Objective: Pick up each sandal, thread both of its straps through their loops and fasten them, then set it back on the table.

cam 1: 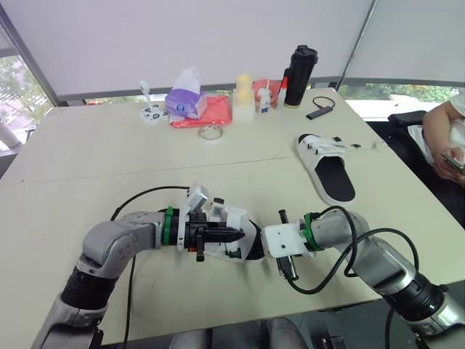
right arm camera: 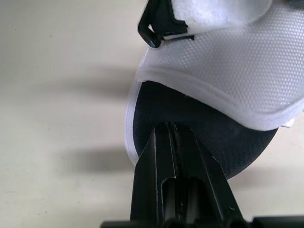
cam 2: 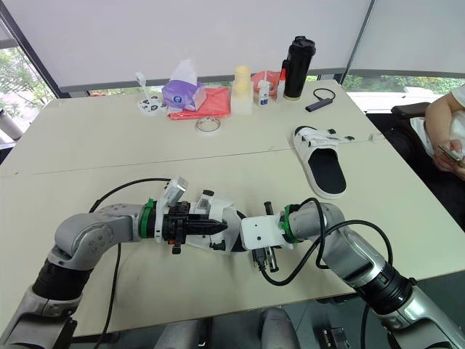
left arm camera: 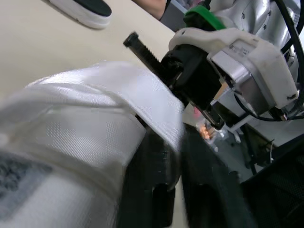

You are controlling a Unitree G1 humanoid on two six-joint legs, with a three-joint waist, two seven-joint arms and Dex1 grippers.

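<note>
Left pincer [cam 1: 234,234] pinches narrow on a white strap [left arm camera: 95,95] of the near sandal [cam 1: 238,217], close to the front edge of the tabletop [cam 1: 109,160]. Right pincer [right arm camera: 172,129], closed to a slit, touches its black footbed [right arm camera: 204,121]. Second sandal [cam 1: 330,171] lies well apart toward the right edge; bare tabletop spreads between them and leftward.
</note>
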